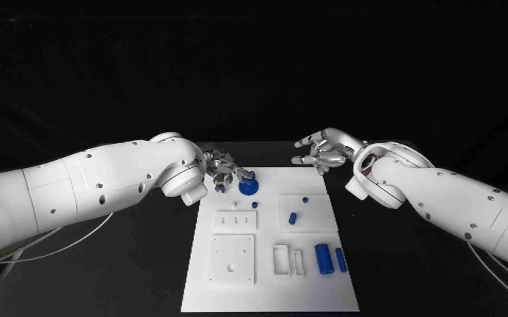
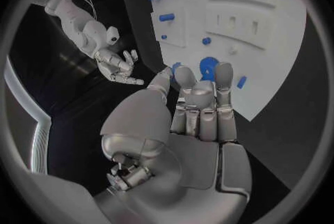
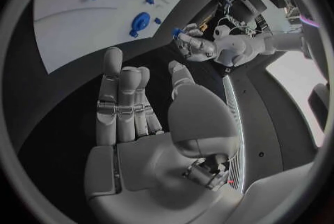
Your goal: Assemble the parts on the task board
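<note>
From the head camera, the white task board (image 1: 270, 288) lies flat in the middle of the black table (image 1: 127, 273). The left hand (image 1: 223, 170) sits at the board's 11 o'clock corner. Its fingers bend down over a round blue part (image 1: 249, 186) and seem to touch it. A tiny blue part (image 1: 247, 174) sits at the fingertips, but I cannot tell if it is pinched. The right hand (image 1: 326, 150) floats off the board, past its 1 o'clock corner. Its fingers are partly curled and hold nothing. Two blue tubes (image 1: 329, 257) lie side by side near the board's 4 o'clock edge. A short blue peg (image 1: 292, 218) lies on a raised white square (image 1: 303, 210) near the middle.

From the left wrist camera, the left hand (image 2: 200, 107) reaches over the board's (image 2: 278, 68) edge. Its fingers (image 2: 224, 76) are bent and close together, right by the round blue part (image 2: 208, 67). A small blue piece (image 2: 241, 82) lies just beside one fingertip. I cannot tell if the hand grips anything.

From the right wrist camera, the right hand (image 3: 136, 107) is partly open over the dark table, with nothing in it. The board (image 3: 77, 18) is well apart from it. The round blue part (image 3: 140, 22) lies near the board's edge
</note>
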Controlling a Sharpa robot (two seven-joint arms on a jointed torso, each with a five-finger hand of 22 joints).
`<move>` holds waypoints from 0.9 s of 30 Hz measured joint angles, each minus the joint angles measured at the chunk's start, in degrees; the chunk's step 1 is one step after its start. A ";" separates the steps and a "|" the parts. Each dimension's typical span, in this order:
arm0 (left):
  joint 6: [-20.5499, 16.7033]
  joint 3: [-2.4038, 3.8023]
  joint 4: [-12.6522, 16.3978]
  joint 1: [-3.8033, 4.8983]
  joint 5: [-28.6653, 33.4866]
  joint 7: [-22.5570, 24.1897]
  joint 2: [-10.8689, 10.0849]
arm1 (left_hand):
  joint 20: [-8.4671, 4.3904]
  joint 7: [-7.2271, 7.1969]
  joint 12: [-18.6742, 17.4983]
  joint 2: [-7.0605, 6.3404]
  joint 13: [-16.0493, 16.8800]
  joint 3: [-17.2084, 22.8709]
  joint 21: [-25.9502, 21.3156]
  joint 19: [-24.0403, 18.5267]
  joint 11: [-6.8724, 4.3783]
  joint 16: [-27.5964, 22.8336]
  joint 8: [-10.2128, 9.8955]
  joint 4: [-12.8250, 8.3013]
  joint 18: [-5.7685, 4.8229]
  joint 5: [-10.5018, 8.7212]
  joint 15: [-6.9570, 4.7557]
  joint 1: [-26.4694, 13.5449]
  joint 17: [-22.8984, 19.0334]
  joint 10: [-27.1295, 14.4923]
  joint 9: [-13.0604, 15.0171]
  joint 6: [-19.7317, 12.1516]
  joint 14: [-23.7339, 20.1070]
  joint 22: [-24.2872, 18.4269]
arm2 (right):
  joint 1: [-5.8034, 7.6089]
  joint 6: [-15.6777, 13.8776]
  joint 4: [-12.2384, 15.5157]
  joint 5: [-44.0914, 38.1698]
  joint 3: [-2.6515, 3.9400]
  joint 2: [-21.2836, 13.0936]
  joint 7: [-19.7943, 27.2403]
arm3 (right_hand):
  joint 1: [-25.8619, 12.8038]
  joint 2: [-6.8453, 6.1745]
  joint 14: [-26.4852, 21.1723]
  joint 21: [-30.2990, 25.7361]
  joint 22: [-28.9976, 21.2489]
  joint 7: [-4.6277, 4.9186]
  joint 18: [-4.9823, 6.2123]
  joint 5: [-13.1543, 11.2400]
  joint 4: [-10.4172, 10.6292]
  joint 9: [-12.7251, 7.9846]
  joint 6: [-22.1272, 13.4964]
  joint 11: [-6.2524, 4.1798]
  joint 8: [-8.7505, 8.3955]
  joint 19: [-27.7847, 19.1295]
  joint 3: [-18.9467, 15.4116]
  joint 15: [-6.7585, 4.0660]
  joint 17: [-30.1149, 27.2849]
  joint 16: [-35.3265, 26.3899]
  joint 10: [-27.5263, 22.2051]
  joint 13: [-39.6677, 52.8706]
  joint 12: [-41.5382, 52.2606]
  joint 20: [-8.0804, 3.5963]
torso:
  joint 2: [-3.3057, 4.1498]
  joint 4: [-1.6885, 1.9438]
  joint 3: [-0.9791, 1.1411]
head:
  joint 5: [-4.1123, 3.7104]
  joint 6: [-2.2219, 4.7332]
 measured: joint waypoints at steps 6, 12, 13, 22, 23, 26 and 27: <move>-1.06 -1.21 1.12 0.01 -2.50 -1.64 -0.31 | -0.08 0.08 -0.28 0.00 -0.08 -0.16 0.00 0.08 0.07 0.00 -0.34 -0.16 -0.01 1.35 0.04 0.00 0.29 0.45 0.00 0.50 0.54 0.00 | -0.02 -4.27 -3.05 6.44 0.69 0.25 3.25 | -0.85 1.60 -0.58 0.00 -7.13 -0.01 0.01 2.89 -3.30 0.00 0.01 -0.31 0.00 -0.52 -0.48 -0.25 -4.51 -4.19 0.31 -5.24 -2.82 0.28 | 0.01 0.04 0.07 | 0.35 -0.41; -3.03 -1.93 2.35 -0.76 -6.37 -2.96 -0.53 | -0.28 0.05 -0.95 -0.03 -0.26 -0.24 0.00 0.29 0.13 0.00 -0.51 -0.24 -0.03 3.65 -0.18 -0.02 0.63 0.94 0.00 0.96 0.99 -0.01 | -0.01 -7.48 -5.25 10.83 1.75 1.43 5.81 | -1.39 2.14 -0.58 0.00 -11.78 -0.01 0.01 5.62 -4.89 0.00 0.00 -0.31 0.00 -0.52 -0.12 -0.24 -6.09 -6.24 0.31 -7.92 -3.82 0.28 | 0.05 0.05 0.04 | 0.71 -0.83; -3.33 -2.00 2.49 -1.07 -6.91 -3.12 -0.52 | -0.34 0.02 -0.96 -0.06 -0.26 -0.24 0.00 0.35 0.27 0.00 -0.51 -0.24 -0.03 4.03 -0.13 -0.05 0.74 1.08 0.00 0.99 1.16 -0.01 | -0.01 -7.88 -5.55 11.35 1.84 1.60 6.14 | -1.52 2.27 -0.58 0.00 -12.74 -0.01 0.01 5.93 -5.27 -0.01 0.00 -0.31 0.00 -0.52 -0.04 -0.24 -6.24 -6.41 0.31 -8.39 -3.82 0.28 | 0.05 0.06 0.00 | 0.73 -0.90; -5.49 -2.20 4.00 -3.15 -11.45 -4.42 -0.72 | -0.27 -0.17 -2.49 -1.55 -0.61 -0.14 -0.14 1.77 0.00 -0.42 -0.07 -0.15 -0.05 7.37 -0.35 -1.54 2.17 3.23 0.01 2.64 2.81 -0.08 | 0.00 -10.38 -7.49 14.63 2.22 2.36 8.20 | -1.81 2.55 -0.58 0.00 -14.69 0.18 -0.84 5.97 -5.94 -0.01 -0.19 -0.51 0.00 -0.52 0.33 -0.24 -6.45 -6.84 0.10 -9.47 -3.81 0.28 | 0.09 0.10 -0.13 | 0.90 -1.88; -5.60 -2.21 4.19 -3.23 -11.86 -4.54 -0.77 | -0.20 -0.12 -2.83 -1.58 -0.61 -0.06 -0.80 2.45 0.00 -0.71 -0.07 -0.07 -0.04 7.53 -0.31 -1.57 2.47 3.63 0.01 2.77 3.17 -0.13 | 0.00 -10.52 -7.61 14.81 2.24 2.43 8.30 | -1.81 2.55 -0.58 0.00 -14.69 0.18 -0.84 5.97 -5.94 -0.01 -0.19 -0.51 0.00 -0.52 0.32 -0.24 -6.45 -6.84 0.10 -9.47 -3.81 0.28 | 0.09 0.10 -0.13 | 0.94 -1.98; -5.72 -2.21 4.78 -3.39 -13.22 -4.93 -0.89 | -0.05 -0.12 -3.49 -1.83 -0.30 0.08 -2.84 3.86 0.07 -0.96 -0.11 0.07 -0.03 8.32 -0.30 -1.82 3.74 4.11 0.01 3.25 3.61 0.42 | 0.00 -10.91 -7.85 15.36 2.27 2.62 8.61 | -1.81 2.55 -0.57 0.00 -14.97 0.18 -0.84 6.29 -5.94 -0.01 -0.19 -0.51 0.00 -0.52 0.32 -0.24 -6.55 -6.84 0.10 -9.71 -3.81 0.28 | 0.09 0.10 -0.13 | 1.09 -2.37; -5.71 -2.21 4.98 -3.44 -13.65 -5.05 -0.93 | 0.13 -0.06 -4.38 -2.22 0.15 0.26 -4.44 4.63 0.12 -1.58 -0.57 -0.06 -0.02 8.52 -0.22 -2.21 4.71 4.82 0.23 3.92 4.08 2.05 | 0.00 -10.99 -7.89 15.50 2.28 2.67 8.67 | -1.81 2.55 -0.57 0.00 -15.08 0.18 -0.84 6.31 -5.94 -0.01 -0.19 -0.51 0.00 -0.52 0.32 -0.24 -6.56 -6.84 0.10 -9.77 -3.81 0.27 | 0.09 0.10 -0.14 | 1.13 -2.49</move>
